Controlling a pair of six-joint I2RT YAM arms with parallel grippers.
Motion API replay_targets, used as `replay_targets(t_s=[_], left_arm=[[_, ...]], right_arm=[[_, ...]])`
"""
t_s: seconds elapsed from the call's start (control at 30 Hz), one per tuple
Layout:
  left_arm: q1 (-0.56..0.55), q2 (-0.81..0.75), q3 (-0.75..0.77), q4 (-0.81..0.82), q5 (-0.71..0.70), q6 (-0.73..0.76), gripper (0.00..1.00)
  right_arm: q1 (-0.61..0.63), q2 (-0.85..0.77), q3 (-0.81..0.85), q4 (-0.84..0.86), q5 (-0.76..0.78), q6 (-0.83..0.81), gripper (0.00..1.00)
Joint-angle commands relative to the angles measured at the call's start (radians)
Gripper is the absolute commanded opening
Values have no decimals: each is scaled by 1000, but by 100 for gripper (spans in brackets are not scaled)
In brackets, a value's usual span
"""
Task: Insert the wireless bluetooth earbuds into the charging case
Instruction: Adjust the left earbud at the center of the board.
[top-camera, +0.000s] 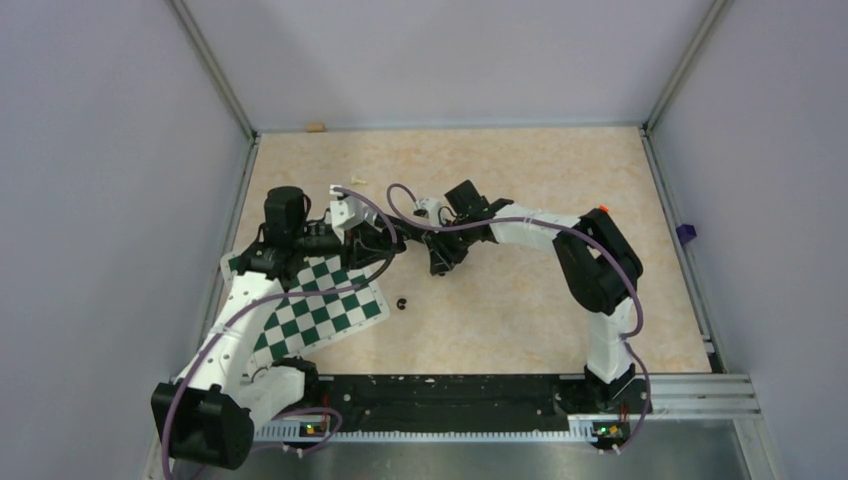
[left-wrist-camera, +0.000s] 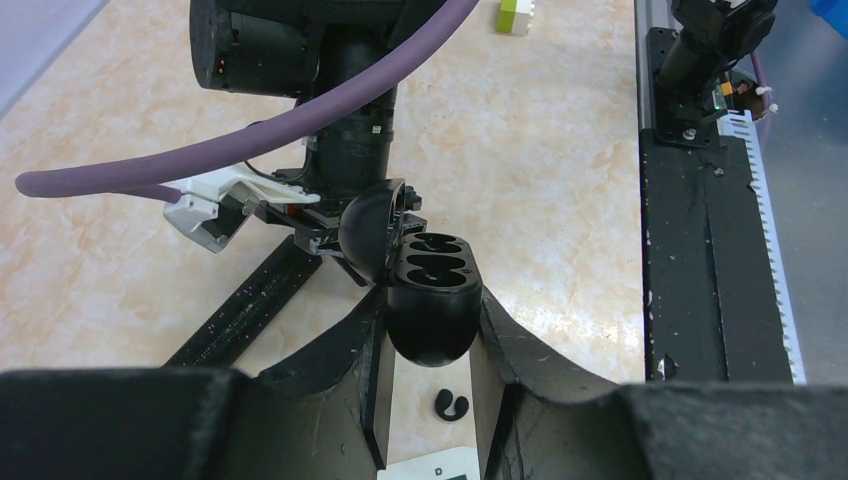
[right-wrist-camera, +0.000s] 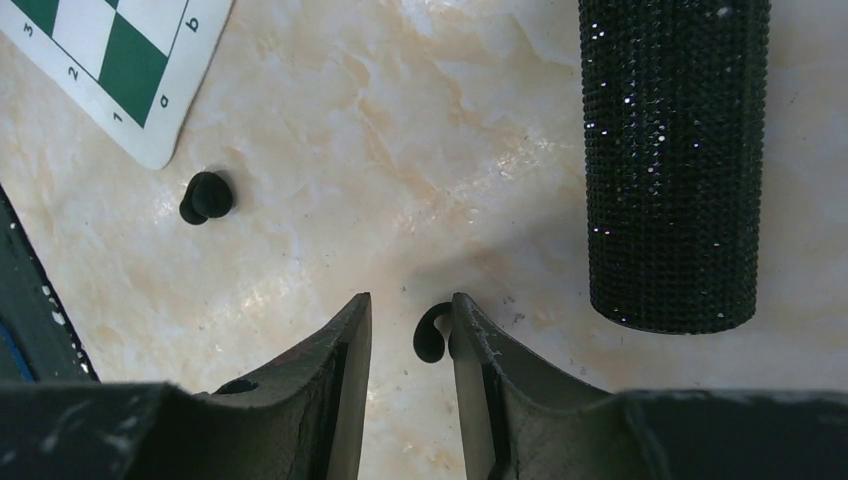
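My left gripper (left-wrist-camera: 432, 290) is shut on the black charging case (left-wrist-camera: 430, 325) and holds it above the table. The case's lid is open and its two slots (left-wrist-camera: 437, 255) are empty. One black earbud (left-wrist-camera: 451, 404) lies on the table below the case. My right gripper (right-wrist-camera: 410, 300) is open and low over the table. A black earbud (right-wrist-camera: 430, 333) lies between its fingers, against the right finger (right-wrist-camera: 480, 340). A second black earbud (right-wrist-camera: 207, 196) lies near the chessboard corner, and also shows in the top view (top-camera: 402, 301). The black earbuds are in view.
A green and white chessboard mat (top-camera: 320, 305) lies at the left, its corner near the loose earbud (right-wrist-camera: 110, 60). A black glittery cylinder (right-wrist-camera: 672, 160) lies beyond and left of my right gripper. Both grippers (top-camera: 375, 240) (top-camera: 440, 258) are close together mid-table. A small white-green block (left-wrist-camera: 515, 15) lies further off.
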Motion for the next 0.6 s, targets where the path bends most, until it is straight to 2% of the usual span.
replay_targets(t_s=[0.0,0.27,0.57], left_arm=[[8,-22,-8,59,42,-13,0],[12,-33,-14,60,49,-13,0],[14,-33,-19,70,58,-15,0]], right_arm=[[6,4,35,-22,39,-31,35],[6,-1,46,-73,68,-50,34],[6,-79,-5,-96,48,-38,34]])
